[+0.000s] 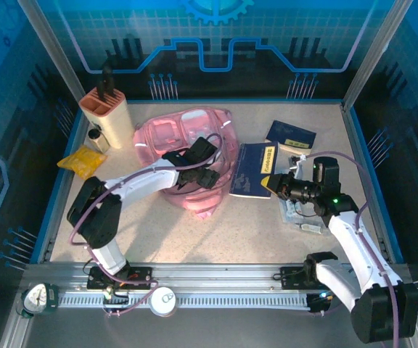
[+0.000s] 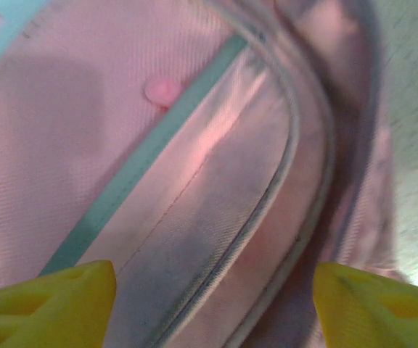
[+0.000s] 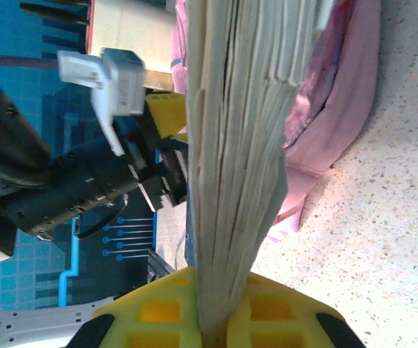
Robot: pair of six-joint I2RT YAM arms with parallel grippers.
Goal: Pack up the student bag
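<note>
With the student bag (image 1: pixel 167 138) at the middle of the bench (image 1: pixel 216 239), your left fingers (image 2: pixel 42 308) apart above it and your right fingers (image 3: pixel 151 312) clamped on the book (image 1: pixel 247 167) edge, the unheld bag mouth may sag and block the book.

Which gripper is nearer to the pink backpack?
Left. The left gripper is open directly over the student bag; the right gripper is off its right side, shut on the blue book.

We see the student bag (image 1: pixel 167 138) in woven pink cloth — matt, with glossy translucent panels; beside it, the book (image 3: pixel 231 145) shows rough paper edges.
</note>
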